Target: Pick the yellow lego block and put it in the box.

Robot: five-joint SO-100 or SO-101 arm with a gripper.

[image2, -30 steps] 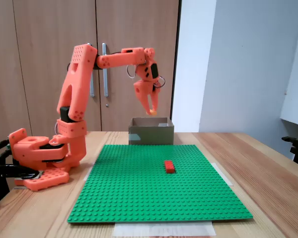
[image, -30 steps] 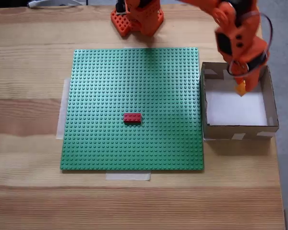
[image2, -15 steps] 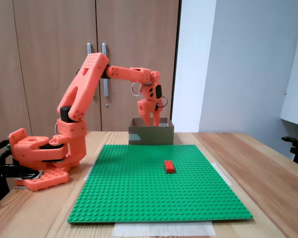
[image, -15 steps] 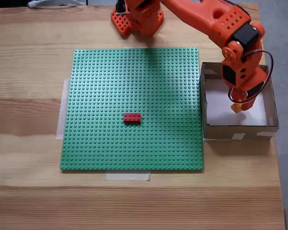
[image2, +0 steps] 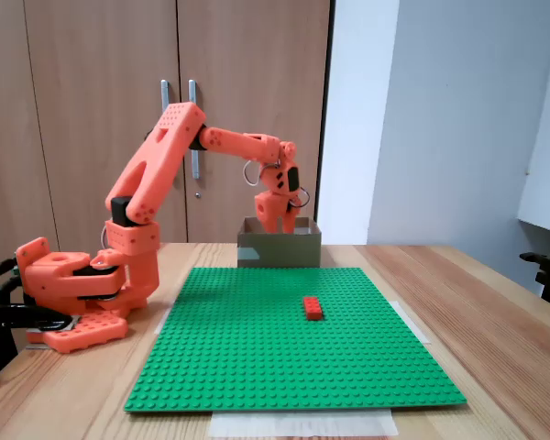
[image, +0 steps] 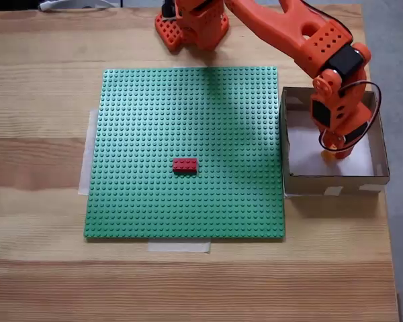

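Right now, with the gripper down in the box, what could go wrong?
The gripper is low inside the box, so going lower may press the floor or shift the box. The block cannot be seen now, and neither view shows whether the jaws are shut, so it may stick to them. On lifting out, the arm's cable might catch the box wall.

no readable text, labels or numbers

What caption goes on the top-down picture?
Orange arm's pincer dips into the box; red brick waits on the green baseplate.
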